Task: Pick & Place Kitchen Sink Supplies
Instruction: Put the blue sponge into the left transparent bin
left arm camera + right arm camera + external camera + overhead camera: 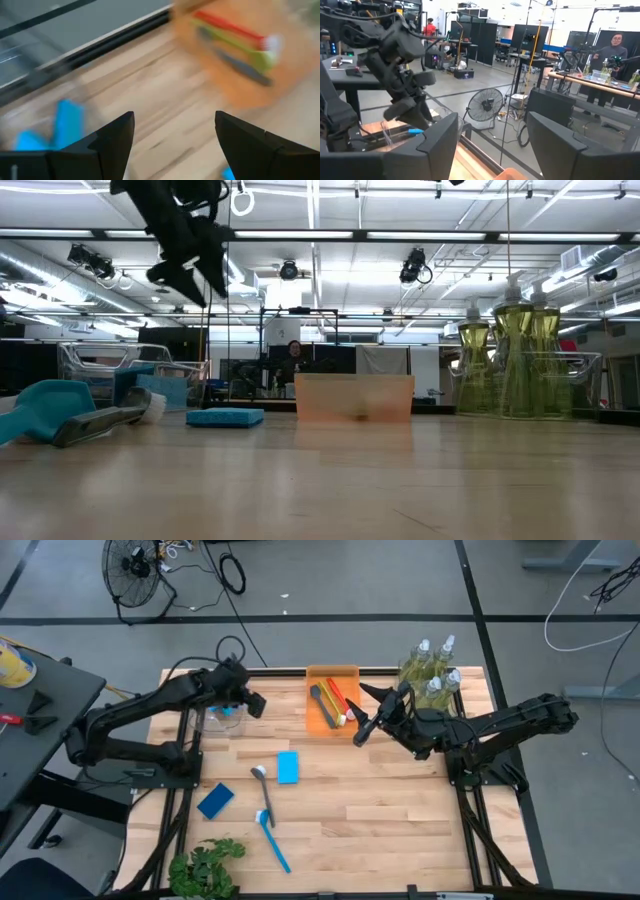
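Orange tray (348,673) at table's far edge holds three brushes (332,700); left gripper (250,700) and right gripper (361,718) flank it, jaws apart, empty.

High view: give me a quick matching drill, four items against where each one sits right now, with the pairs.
Items:
1. red brush
2. pump bottles
3. dark-blue sponge
4. plant

Places:
A. table's front edge, on the left arm's side
B. in the orange tray
C. table's far corner, on the right arm's side
D. bare wood, just beyond the plant

Pairs: 1-B, 2-C, 3-D, 4-A
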Motion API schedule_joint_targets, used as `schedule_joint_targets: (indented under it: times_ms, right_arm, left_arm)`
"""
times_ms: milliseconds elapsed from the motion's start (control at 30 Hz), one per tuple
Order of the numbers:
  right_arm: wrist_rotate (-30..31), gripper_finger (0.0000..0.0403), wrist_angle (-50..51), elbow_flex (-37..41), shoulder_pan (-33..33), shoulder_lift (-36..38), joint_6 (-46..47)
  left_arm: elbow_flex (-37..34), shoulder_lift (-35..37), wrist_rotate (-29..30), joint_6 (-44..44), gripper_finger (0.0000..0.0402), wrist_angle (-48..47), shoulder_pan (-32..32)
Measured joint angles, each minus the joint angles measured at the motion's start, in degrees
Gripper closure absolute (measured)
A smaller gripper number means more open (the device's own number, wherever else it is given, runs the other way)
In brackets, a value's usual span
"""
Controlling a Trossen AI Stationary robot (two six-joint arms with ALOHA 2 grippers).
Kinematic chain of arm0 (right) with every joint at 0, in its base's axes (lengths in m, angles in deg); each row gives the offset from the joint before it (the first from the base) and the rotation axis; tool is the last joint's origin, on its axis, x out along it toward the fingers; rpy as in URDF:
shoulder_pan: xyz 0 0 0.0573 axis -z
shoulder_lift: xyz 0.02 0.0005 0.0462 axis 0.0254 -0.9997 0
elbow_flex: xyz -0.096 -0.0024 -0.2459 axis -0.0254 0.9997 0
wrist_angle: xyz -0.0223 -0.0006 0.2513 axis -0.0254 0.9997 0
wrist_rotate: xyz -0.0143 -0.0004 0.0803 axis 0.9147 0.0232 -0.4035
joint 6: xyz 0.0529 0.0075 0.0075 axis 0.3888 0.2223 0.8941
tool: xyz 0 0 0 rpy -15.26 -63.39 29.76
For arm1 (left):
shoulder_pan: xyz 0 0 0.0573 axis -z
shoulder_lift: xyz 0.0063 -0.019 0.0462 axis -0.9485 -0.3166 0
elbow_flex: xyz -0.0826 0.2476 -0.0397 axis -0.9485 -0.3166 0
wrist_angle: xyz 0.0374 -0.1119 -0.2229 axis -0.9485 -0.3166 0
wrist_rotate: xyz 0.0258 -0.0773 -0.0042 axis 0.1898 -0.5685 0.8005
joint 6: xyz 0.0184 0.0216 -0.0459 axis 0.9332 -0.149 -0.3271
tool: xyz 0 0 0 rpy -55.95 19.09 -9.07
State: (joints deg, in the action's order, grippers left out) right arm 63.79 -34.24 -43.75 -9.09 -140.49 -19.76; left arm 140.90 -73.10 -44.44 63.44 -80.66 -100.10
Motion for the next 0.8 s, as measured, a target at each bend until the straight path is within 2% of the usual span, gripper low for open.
schedule_joint_targets:
  times_ms: [100, 500, 600, 800]
  right_arm:
    - [-0.04, 0.0163, 1.05, -0.01, 0.01, 0.00, 1.20]
    - [-0.17, 0.0163, 4.63, 0.00, 0.01, 0.00, 2.88]
    - [-3.30, 0.0163, 5.96, 0.00, 0.02, 0.00, 3.19]
    - [-13.67, 0.0163, 9.74, 0.00, 0.02, 0.00, 5.42]
  left_arm:
    - [-0.46, 0.00, -1.96, 0.11, 0.0124, 3.66, 3.21]
    - [-0.61, -5.16, -2.70, 0.23, 0.0124, 4.18, 15.67]
    - [-0.61, -7.19, -4.68, 0.42, 0.0124, 4.28, 17.94]
    - [-0.61, -10.80, -8.13, 4.65, 0.0124, 4.33, 21.41]
